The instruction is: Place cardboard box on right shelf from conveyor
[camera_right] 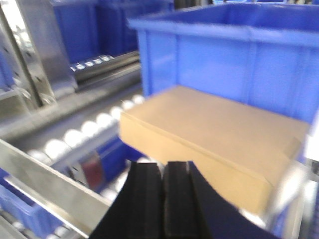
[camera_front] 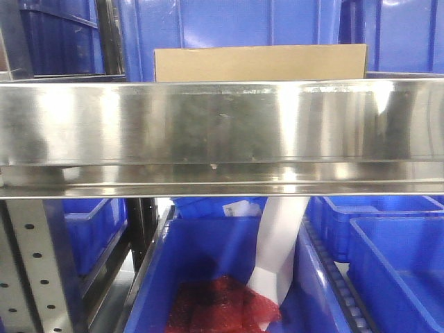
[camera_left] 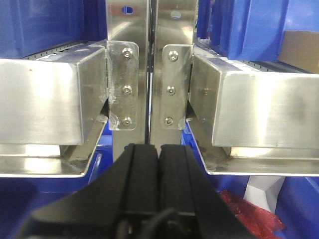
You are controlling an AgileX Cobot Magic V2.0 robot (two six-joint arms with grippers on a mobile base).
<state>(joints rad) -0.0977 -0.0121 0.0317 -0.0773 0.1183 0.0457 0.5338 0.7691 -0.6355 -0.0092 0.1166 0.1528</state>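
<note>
Right wrist view | cardboard box (camera_right: 214,142) rests on the right shelf (camera_front: 222,132) rollers, touching the blue bin (camera_right: 234,55) behind | right tool (camera_right: 163,199) pressed together, empty, just before the box's long side | left tool (camera_left: 158,174) pressed together, farther off, facing shelf uprights (camera_left: 149,59) | placement looks done.

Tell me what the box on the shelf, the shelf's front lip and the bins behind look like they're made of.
Cardboard box: matte tan cardboard, going by its dull, plain faces. Right shelf lip: polished metal, probably stainless steel, mirror reflections. Blue bins: likely moulded plastic, smooth with a slight gloss.
</note>
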